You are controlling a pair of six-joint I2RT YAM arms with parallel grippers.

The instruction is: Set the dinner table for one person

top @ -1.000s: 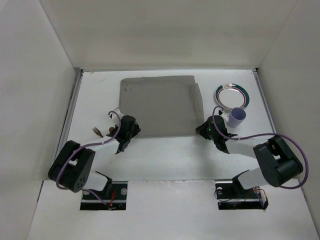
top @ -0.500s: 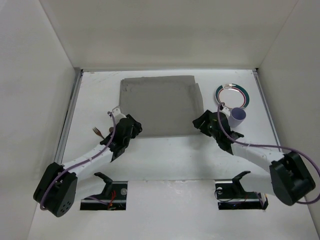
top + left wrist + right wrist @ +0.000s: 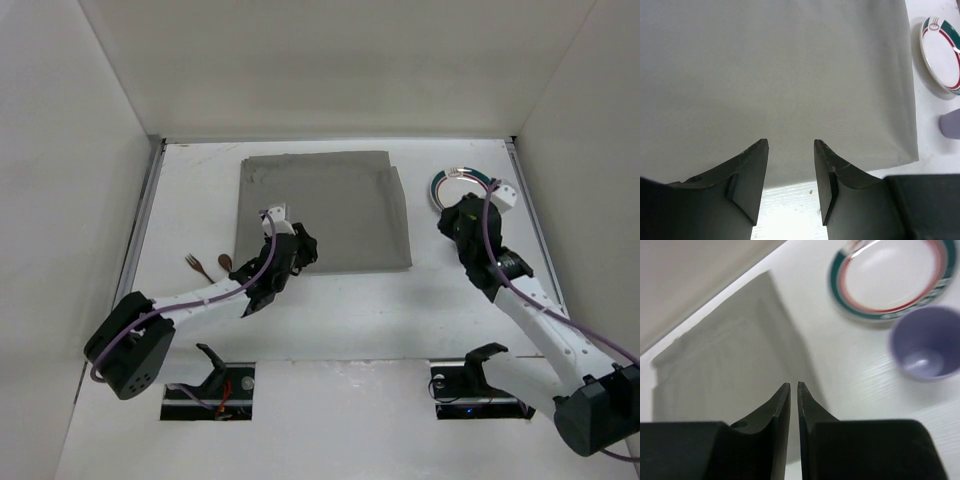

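Tabletop under both arms is rigid and fixed, nothing to grip; the plate at its far right looks brittle and slick, best pinched at the rim. My left end effector is spread over the near edge of the mat; my right end effector is pressed together, empty. Since a second ago, the right swung toward the plate, the left onto the mat.

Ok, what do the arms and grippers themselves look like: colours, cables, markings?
Both the left arm and the right arm have white links, bulky black joint housings and a purple cable running along each. The left gripper and right gripper are matte black, with wedge-shaped fingers tapering to blunt tips. No markings are visible.
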